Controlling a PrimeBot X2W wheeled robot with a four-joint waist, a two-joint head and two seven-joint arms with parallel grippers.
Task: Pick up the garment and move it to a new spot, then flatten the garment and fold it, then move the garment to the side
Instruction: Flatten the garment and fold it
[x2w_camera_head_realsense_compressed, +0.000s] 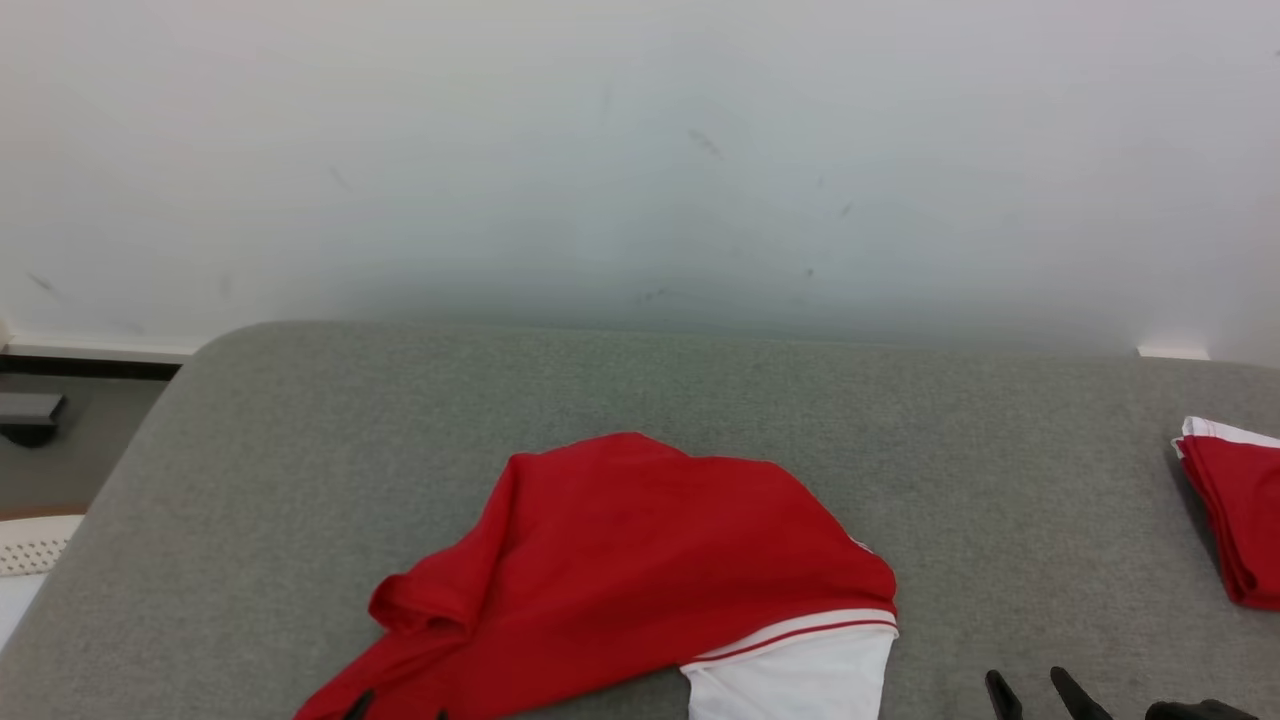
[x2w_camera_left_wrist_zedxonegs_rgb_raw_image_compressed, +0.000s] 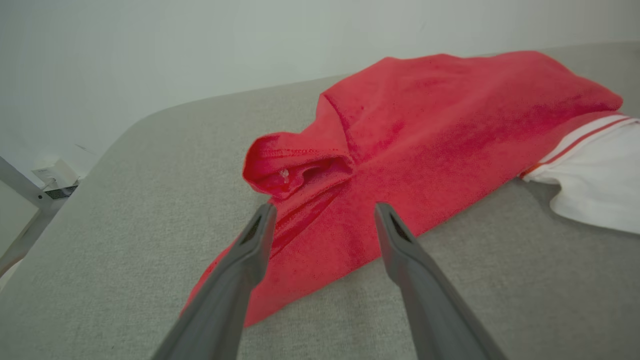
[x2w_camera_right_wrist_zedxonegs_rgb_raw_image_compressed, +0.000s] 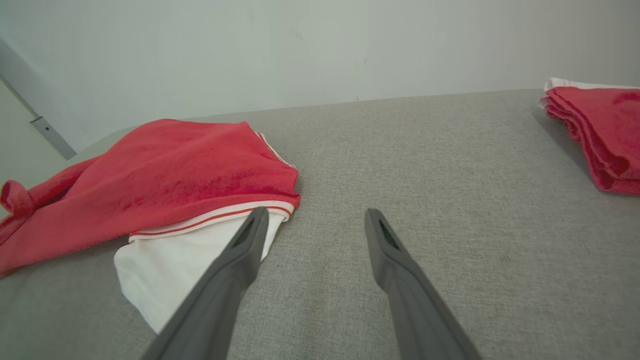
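Left wrist view: left jaws wide open, empty, aimed at garment's (x2w_camera_left_wrist_zedxonegs_rgb_raw_image_compressed: 425, 140) near red edge on tabletop (x2w_camera_left_wrist_zedxonegs_rgb_raw_image_compressed: 100, 225). Long axis across both arms. Right jaws equally wide, empty, beside white part (x2w_camera_right_wrist_zedxonegs_rgb_raw_image_compressed: 165, 260). Left probably nearer.

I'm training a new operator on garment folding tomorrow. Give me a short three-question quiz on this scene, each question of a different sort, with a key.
1. True or false: the left gripper is shut on the garment.
2. Multiple choice: the folded red stack lies A) at the robot's left, B) at the robot's right, C) under the garment.
3. Fill in: the part of the garment nearest the right gripper is ____ in colour.

Key: 1 false, its fingers stand apart; 2 B; 3 white.
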